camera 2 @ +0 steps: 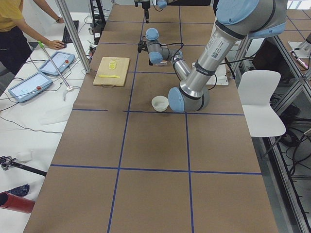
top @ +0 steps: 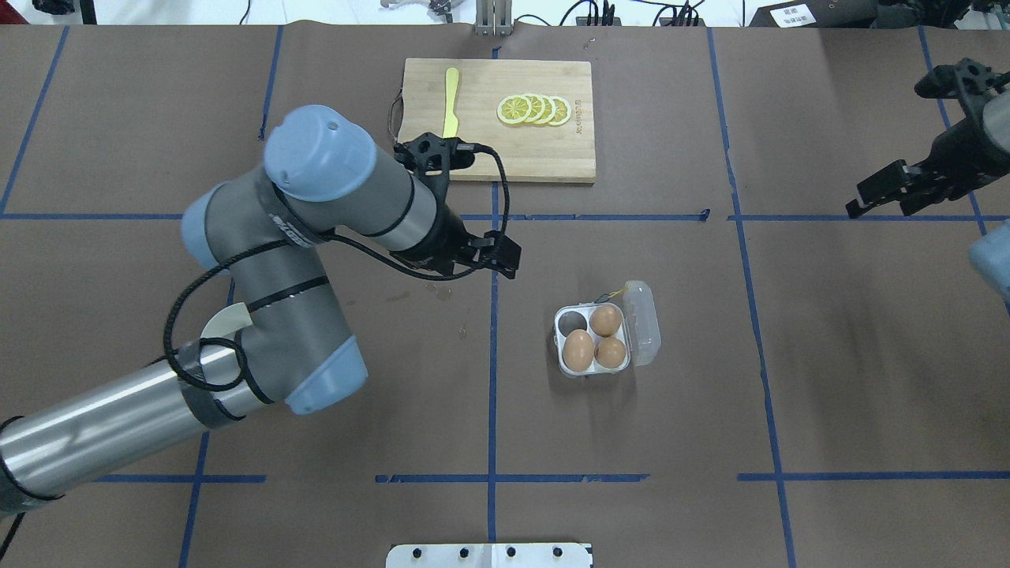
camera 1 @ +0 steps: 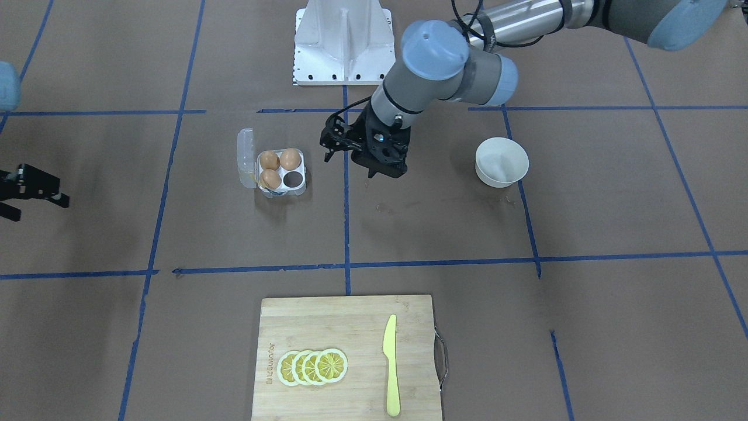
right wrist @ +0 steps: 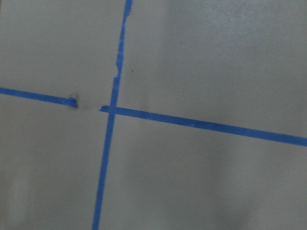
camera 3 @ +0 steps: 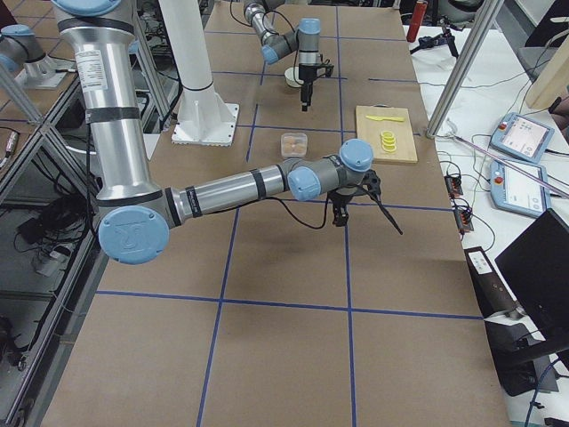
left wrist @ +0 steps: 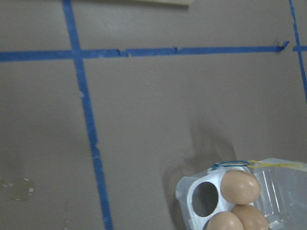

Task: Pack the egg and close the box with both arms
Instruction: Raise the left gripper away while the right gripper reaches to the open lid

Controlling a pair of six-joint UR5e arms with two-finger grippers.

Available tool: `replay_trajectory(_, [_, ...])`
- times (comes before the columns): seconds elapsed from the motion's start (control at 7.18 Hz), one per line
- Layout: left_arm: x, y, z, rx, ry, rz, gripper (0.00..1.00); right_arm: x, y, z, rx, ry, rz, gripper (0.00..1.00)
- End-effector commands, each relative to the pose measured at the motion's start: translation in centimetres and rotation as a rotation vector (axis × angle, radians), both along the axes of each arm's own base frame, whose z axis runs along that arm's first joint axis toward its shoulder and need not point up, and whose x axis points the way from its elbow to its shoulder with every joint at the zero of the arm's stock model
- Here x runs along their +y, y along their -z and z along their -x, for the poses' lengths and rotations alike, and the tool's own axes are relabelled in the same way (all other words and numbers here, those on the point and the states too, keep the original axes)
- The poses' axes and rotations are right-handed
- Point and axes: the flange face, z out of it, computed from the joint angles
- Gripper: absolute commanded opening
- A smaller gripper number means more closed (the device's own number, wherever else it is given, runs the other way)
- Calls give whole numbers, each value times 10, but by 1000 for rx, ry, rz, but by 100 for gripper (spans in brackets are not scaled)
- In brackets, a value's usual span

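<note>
The clear box (camera 1: 281, 186) sits open on the brown table, its lid (camera 1: 246, 158) folded out to the side. Three tan eggs fill three cells; the fourth cell (camera 1: 294, 177) is empty. The box also shows in the overhead view (top: 596, 368) and the left wrist view (left wrist: 184, 191). My left gripper (camera 1: 327, 149) hovers beside the box, apart from it, and looks open and empty; in the overhead view it (top: 509, 260) is up and to the left of the box. My right gripper (top: 880, 201) is open and empty, far off over the table.
A white bowl (camera 1: 501, 162) stands under my left arm and looks empty. A wooden cutting board (camera 1: 327, 327) with lemon slices (camera 1: 313, 366) and a yellow knife (camera 1: 391, 365) lies at the operators' side. The white stand (camera 1: 343, 41) is at my base.
</note>
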Motion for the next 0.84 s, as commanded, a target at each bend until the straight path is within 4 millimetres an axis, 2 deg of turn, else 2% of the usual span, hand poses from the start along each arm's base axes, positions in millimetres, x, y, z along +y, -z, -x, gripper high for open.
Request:
replay_trajectory(0.0, [-38, -44, 84, -20, 9, -65, 94, 50, 36, 93, -124, -107, 51, 0])
replay_trajectory(0.14, [-48, -65, 125, -29, 23, -85, 94, 72, 58, 117, -146, -72, 22, 0])
replay_trajectory(0.28, [-52, -81, 150, -41, 43, -91, 94, 84, 70, 140, -147, -85, 25, 0])
replay_trajectory(0.42, [-54, -90, 162, -50, 58, -86, 94, 95, 86, 170, -155, -90, 33, 0])
replay_trajectory(0.56, [-50, -97, 173, -54, 67, -83, 94, 94, 102, 179, -172, -81, 19, 0])
replay_trajectory(0.7, [-50, -102, 170, -61, 63, -75, 94, 95, 109, 183, -181, -73, 14, 0])
